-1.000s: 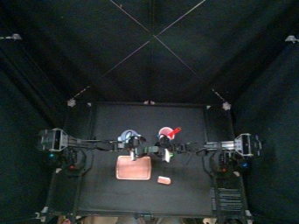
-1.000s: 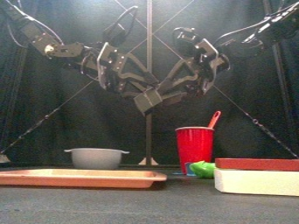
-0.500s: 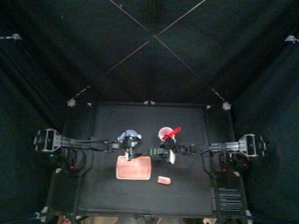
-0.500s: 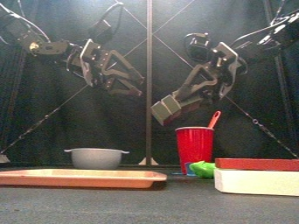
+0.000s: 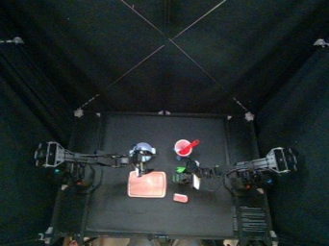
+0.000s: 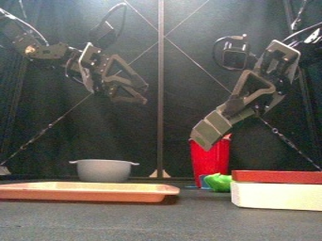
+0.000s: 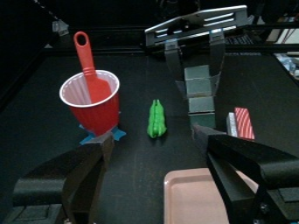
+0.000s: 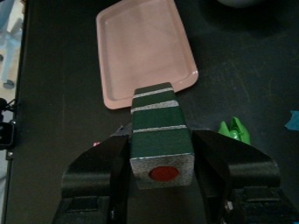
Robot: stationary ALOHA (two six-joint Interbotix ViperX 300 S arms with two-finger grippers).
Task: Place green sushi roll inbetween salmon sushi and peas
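1 piece matters most: green sushi roll [image 8: 160, 122], up in the air, clamped between the jaws of the right gripper [image 8: 162, 156], well above the table [image 7: 128, 153]. Looks like a stiff toy block with pale bands and a red dot on its end; probably light, not fragile, likely a little slick on its flat sides. Best taken across the 2 broad flat faces, near the middle of its length, though gripped near one end now; judging by the right wrist view, sticks out well past the fingertips, so may swing or tip if squeezed only near the end. Left gripper [image 7: 158, 171] hangs high on the other side, jaws spread apart, holding nothing.

Below, peas [image 7: 156, 118] lie as a green pod just beside the red cup [image 7: 91, 98]; salmon sushi [image 7: 243, 122] sits apart from the pod, with bare table between the 2, which reads as the spot to aim for. Pink tray [image 8: 142, 48] lies near both.

Hard to tell: exact depth of the grip, since the jaws hide the back end of the roll. Salmon sushi partly covered by the right-hand jaw in the left wrist view. Everything tiny from above, so width of the gap unclear.
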